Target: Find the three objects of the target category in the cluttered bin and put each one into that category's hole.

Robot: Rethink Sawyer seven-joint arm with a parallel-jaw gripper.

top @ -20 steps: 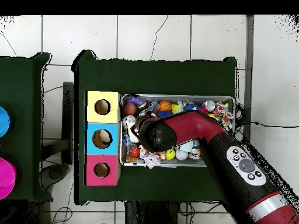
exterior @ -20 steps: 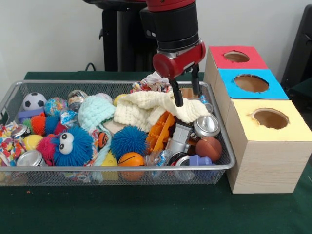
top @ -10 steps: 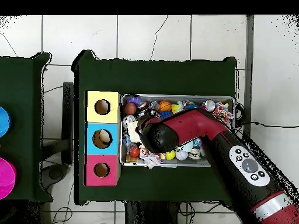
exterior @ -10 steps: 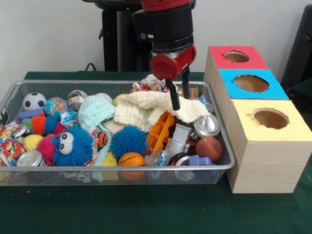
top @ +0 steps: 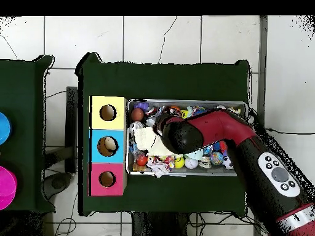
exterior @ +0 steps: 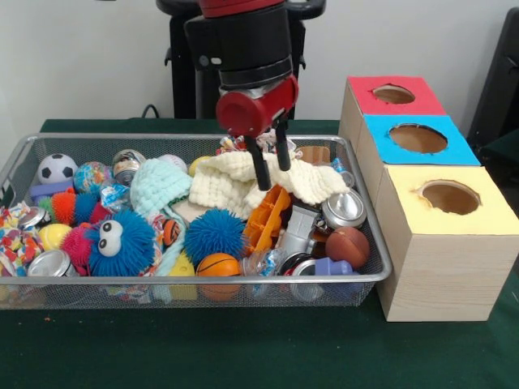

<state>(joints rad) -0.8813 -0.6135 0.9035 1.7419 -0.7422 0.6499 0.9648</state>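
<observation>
I see my claw (exterior: pixel 271 160) hanging open and empty over the cream cloth (exterior: pixel 243 182) in the bin (exterior: pixel 366 235).

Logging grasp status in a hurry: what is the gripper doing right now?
Gripper: open, holding nothing, its black fingers apart just above the cream knitted cloth in the wire mesh bin.

Hidden or cut off:
- Arm (exterior: pixel 243 40): upper part cut by the top edge in the front view; cut by the right and bottom edges overhead.
- Hand (top: pixel 174 136): covered by the arm's own body overhead.
- Cream knit cloth (exterior: pixel 251 182): partly covered by the arm overhead; what lies beneath it is hidden.
- Wire bin (exterior: pixel 203 139): left end cut by the edge in the front view.
- Items along the bin's back row: too small to identify.
</observation>
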